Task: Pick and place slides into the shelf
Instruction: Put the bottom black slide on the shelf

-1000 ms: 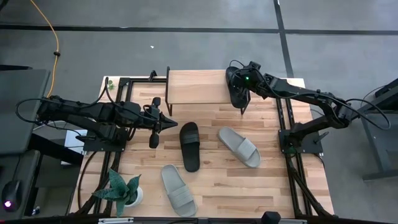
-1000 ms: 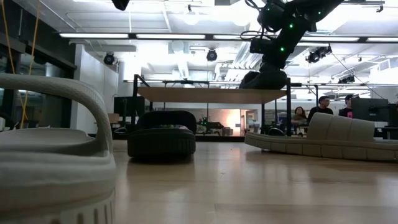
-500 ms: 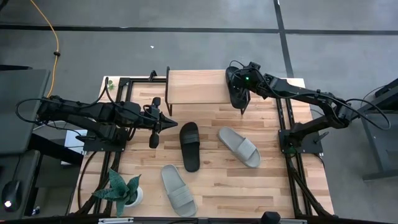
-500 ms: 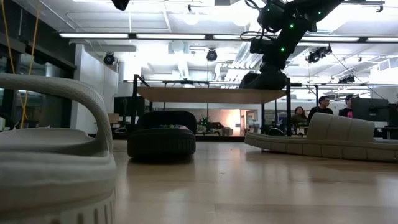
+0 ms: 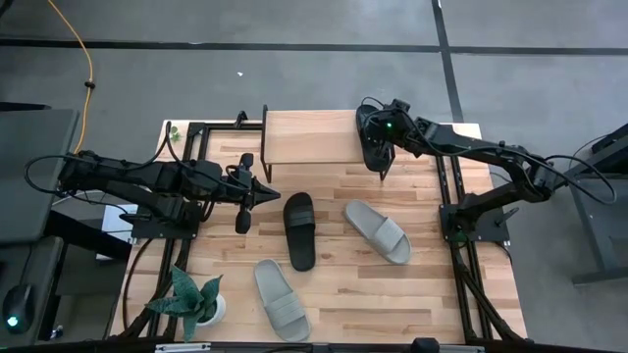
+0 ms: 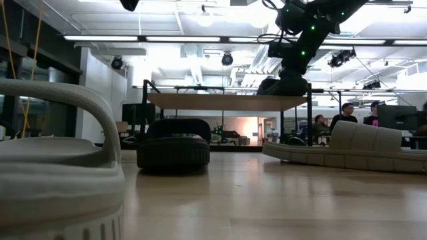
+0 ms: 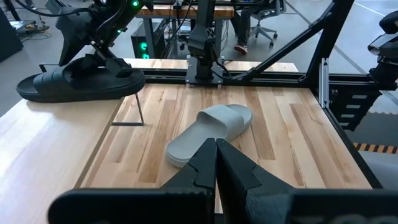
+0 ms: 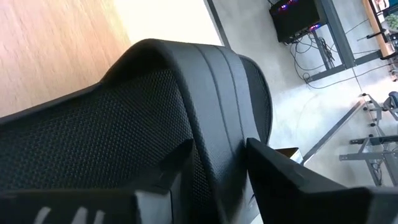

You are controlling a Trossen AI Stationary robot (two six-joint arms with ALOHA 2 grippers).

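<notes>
From the high view, we see the right gripper [image 5: 378, 147] over a black slide [image 5: 373, 137] lying on the shelf [image 5: 309, 137], its long axis running across the plank; the left gripper [image 5: 263, 193] waits further off, nearer the black slide on the tabletop [image 5: 300, 230].

In the low view, that slide's sole rests on the plank.

The left wrist view shows its own fingers pressed together.

The right wrist view alone shows fingers [image 8: 273, 180] straddling the strap, slightly parted.
</notes>
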